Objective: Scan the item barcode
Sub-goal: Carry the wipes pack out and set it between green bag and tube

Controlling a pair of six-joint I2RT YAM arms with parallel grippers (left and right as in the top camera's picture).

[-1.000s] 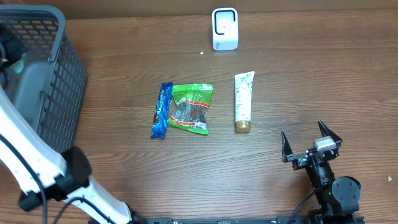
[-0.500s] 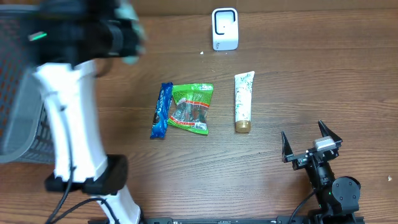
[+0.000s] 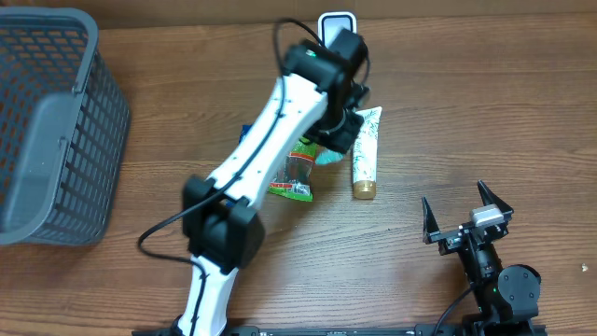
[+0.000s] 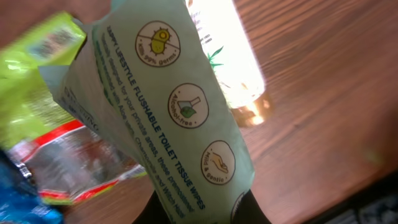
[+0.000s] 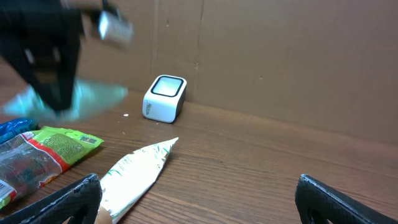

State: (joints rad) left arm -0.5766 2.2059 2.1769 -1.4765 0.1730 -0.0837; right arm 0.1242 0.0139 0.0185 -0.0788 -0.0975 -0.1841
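Note:
My left gripper (image 3: 338,129) is shut on a pale green pack of toilet tissue wipes (image 4: 180,112), which fills the left wrist view; a black finger (image 4: 157,210) shows at its lower edge. No barcode shows on the side in view. From overhead the arm hangs over the table's middle, just in front of the white scanner (image 3: 337,19), and the pack (image 3: 324,155) peeks out below the wrist. The right wrist view shows the scanner (image 5: 165,98) and the blurred pack (image 5: 93,96). My right gripper (image 3: 466,217) stands open and empty at the front right.
A white tube (image 3: 366,154) lies right of the left arm, with a green snack bag (image 3: 294,179) partly under it and a blue packet (image 3: 245,131) beside that. A grey basket (image 3: 56,121) stands at the far left. A cardboard wall (image 5: 280,56) backs the table.
The left arm has swung from the basket at the left across to the table's middle, carrying the wipes pack toward the scanner. The right arm has not moved.

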